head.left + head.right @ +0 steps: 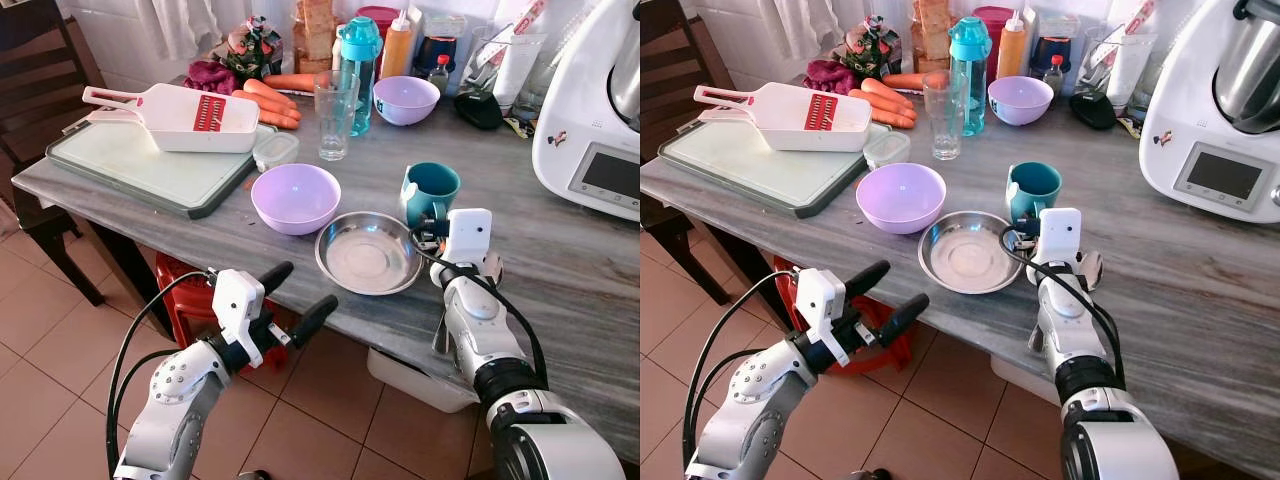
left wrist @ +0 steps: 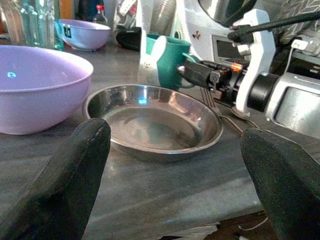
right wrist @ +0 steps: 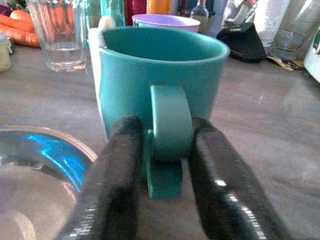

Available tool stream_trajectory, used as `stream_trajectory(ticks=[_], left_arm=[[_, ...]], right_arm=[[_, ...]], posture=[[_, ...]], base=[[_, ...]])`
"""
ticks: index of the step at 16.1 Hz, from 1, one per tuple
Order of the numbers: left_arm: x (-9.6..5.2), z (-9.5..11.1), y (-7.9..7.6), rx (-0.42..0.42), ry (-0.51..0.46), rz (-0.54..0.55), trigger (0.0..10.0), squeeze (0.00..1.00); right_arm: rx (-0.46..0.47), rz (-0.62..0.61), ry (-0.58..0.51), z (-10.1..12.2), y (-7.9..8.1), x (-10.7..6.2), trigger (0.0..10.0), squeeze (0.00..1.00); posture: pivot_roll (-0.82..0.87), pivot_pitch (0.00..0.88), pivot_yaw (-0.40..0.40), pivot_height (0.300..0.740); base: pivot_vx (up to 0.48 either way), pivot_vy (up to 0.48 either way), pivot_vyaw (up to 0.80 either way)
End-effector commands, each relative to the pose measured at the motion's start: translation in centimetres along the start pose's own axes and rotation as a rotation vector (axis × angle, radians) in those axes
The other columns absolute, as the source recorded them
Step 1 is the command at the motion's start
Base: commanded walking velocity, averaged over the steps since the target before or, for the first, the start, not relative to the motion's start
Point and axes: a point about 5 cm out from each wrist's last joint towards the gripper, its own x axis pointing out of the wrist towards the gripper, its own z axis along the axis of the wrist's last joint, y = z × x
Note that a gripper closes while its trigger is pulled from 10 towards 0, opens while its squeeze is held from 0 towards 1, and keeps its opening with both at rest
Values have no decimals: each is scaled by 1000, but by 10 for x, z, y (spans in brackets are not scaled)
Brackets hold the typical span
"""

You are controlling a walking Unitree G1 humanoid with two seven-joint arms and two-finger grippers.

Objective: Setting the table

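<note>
While the teal mug point(image 3: 162, 95) stands upright on the grey table point(image 1: 560, 250), just beside the steel plate point(image 1: 368, 252), the right gripper point(image 3: 167, 165) has its two black fingers point(image 3: 117, 170) on either side of the mug's handle; they seem pressed against it, though contact is hard to confirm. Off the table's near edge, the left gripper point(image 1: 298, 296) hangs with its fingers spread wide, pointing toward the plate. A purple bowl point(image 1: 295, 197) sits to the plate's left.

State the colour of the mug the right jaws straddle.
Teal mug, plainest in the right wrist view; the right gripper closes on its handle.
</note>
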Motion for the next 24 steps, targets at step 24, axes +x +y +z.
stream_trajectory(ticks=[24], left_arm=[[1,12,21,5,-113,239,10000,0]], right_arm=[[-70,87,-300,42,12,-30,10000,1000]], posture=[[90,84,-24,740]], base=[[0,0,0]])
